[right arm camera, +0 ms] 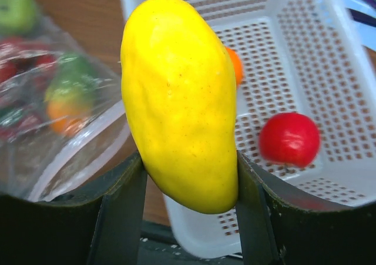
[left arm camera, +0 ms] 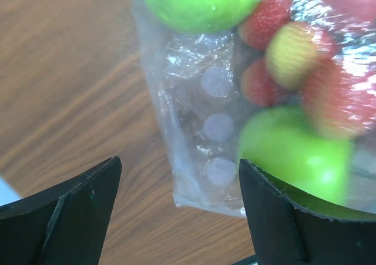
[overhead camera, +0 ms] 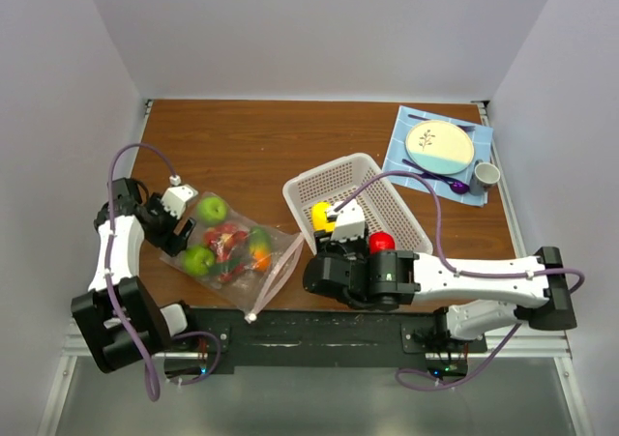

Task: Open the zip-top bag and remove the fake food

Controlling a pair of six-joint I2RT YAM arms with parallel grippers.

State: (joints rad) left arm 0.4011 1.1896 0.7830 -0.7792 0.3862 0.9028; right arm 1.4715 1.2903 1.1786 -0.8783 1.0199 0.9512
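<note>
Right gripper point(right arm camera: 189, 159) clamps a glossy yellow plastic fruit point(right arm camera: 179, 100) upright between its black fingers at the near left corner of a white perforated plastic basket point(overhead camera: 324, 173). A round red plastic fruit point(right arm camera: 289, 138) and a small orange plastic fruit point(right arm camera: 235, 65) lie on the basket floor, the orange one half hidden behind the yellow piece.

Left of the basket, a clear, crinkly zip-top bag point(overhead camera: 276, 252) lies flat on the brown wooden table point(overhead camera: 271, 136), its pink zip strip point(overhead camera: 274, 279) running along the edge that faces the basket. Inside the bag are a green plastic apple point(overhead camera: 212, 209), a second green apple point(overhead camera: 199, 259), a cluster of red pieces point(overhead camera: 225, 238) and an orange-and-green piece point(overhead camera: 259, 247).

Left gripper point(overhead camera: 177, 235) stands spread wide at the bag's left edge. In its wrist view the bag's sealed corner sits between the parted fingers point(left arm camera: 70, 212); contact cannot be judged.

At the table's far right, a round cream-and-blue plate point(overhead camera: 440, 147) rests on a light blue cloth point(overhead camera: 404, 131), beside a white cup point(overhead camera: 486, 174) and a purple spoon point(overhead camera: 455, 187).
</note>
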